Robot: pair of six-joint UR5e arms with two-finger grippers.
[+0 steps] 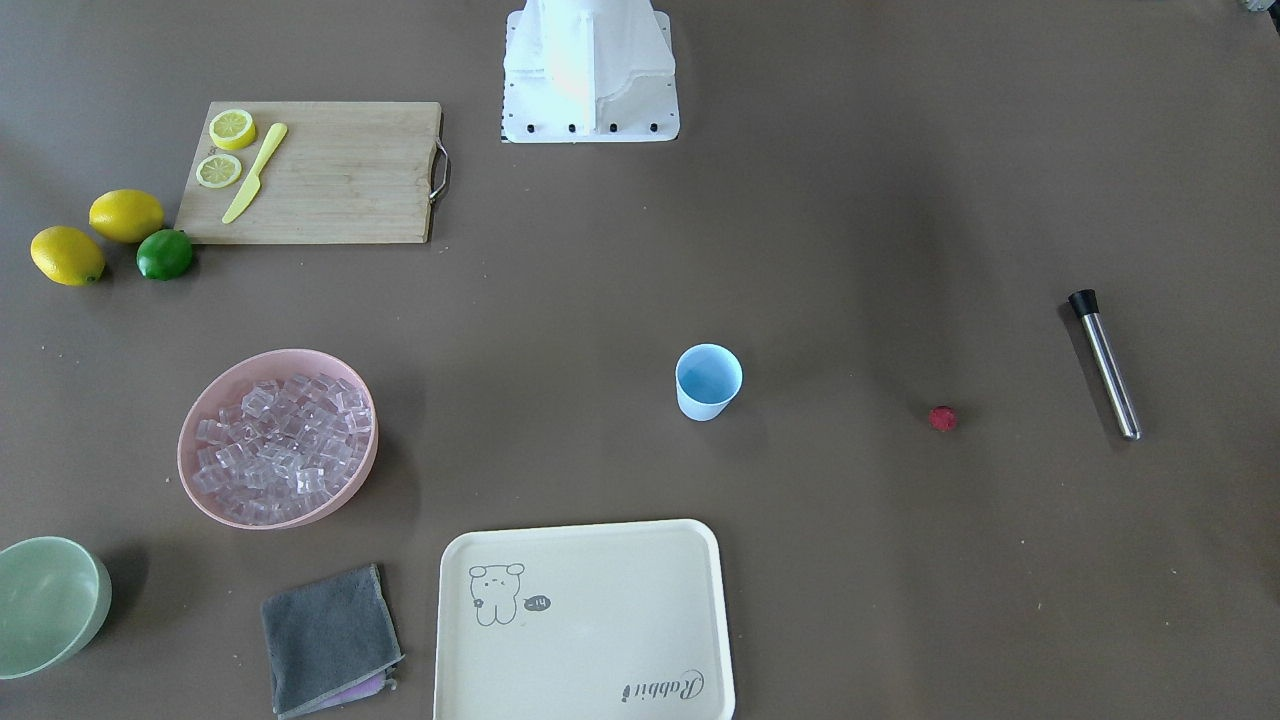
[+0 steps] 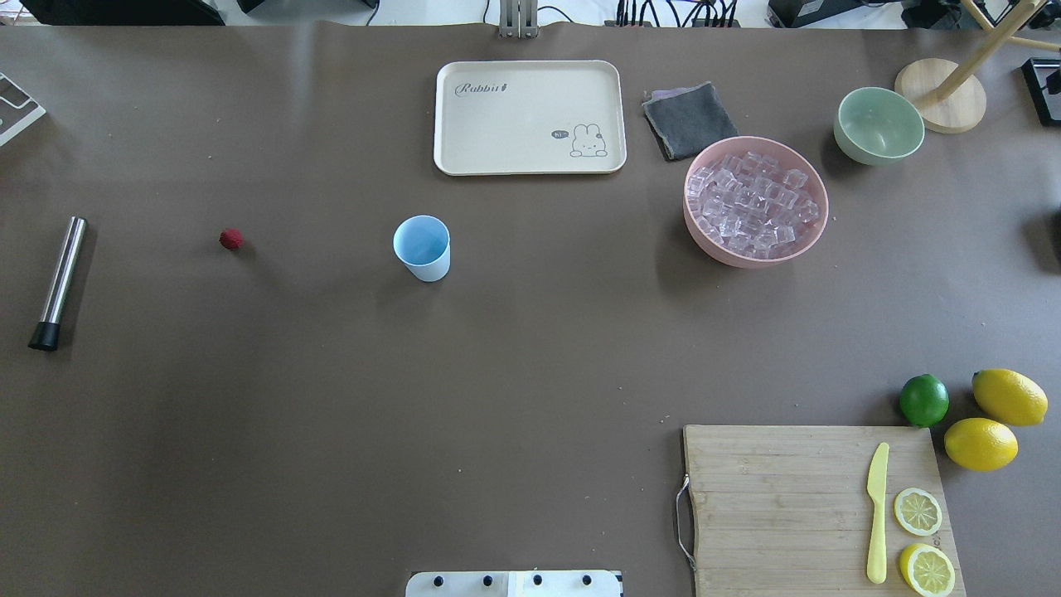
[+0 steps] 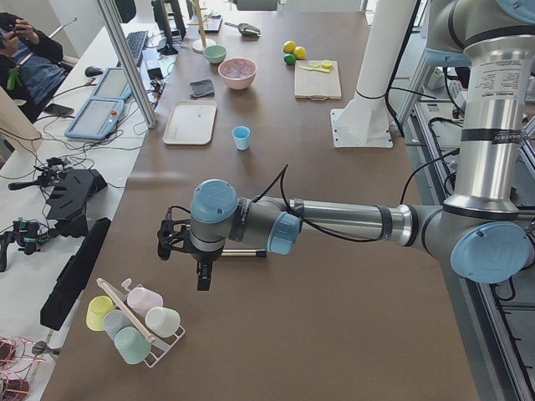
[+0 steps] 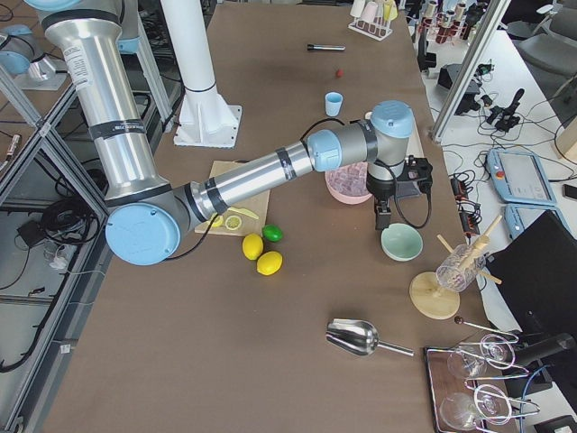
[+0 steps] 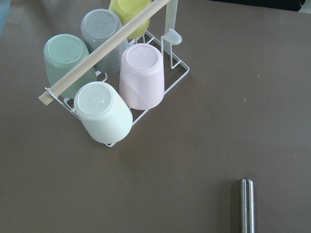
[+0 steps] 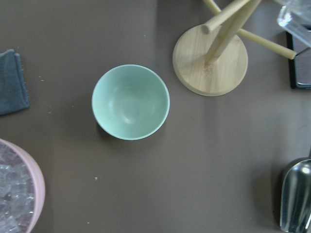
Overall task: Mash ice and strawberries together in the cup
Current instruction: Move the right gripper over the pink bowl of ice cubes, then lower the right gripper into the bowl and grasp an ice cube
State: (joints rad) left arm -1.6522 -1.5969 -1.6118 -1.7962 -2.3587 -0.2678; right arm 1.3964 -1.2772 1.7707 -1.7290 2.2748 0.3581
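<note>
cream tray (image 1: 600,610), blue cup (image 1: 709,382), brown table (image 1: 560,330)

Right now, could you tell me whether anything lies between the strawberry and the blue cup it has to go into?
Nothing visible does. In the overhead view the strawberry and the cup have only bare table between them. The metal muddler lies beyond the strawberry, on the side away from the cup.

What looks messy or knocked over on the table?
Nothing is spilled. The cup stands upright and the ice sits in its pink bowl. The strawberry, the muddler, the whole lemons and the lime lie loose on the bare table.
</note>
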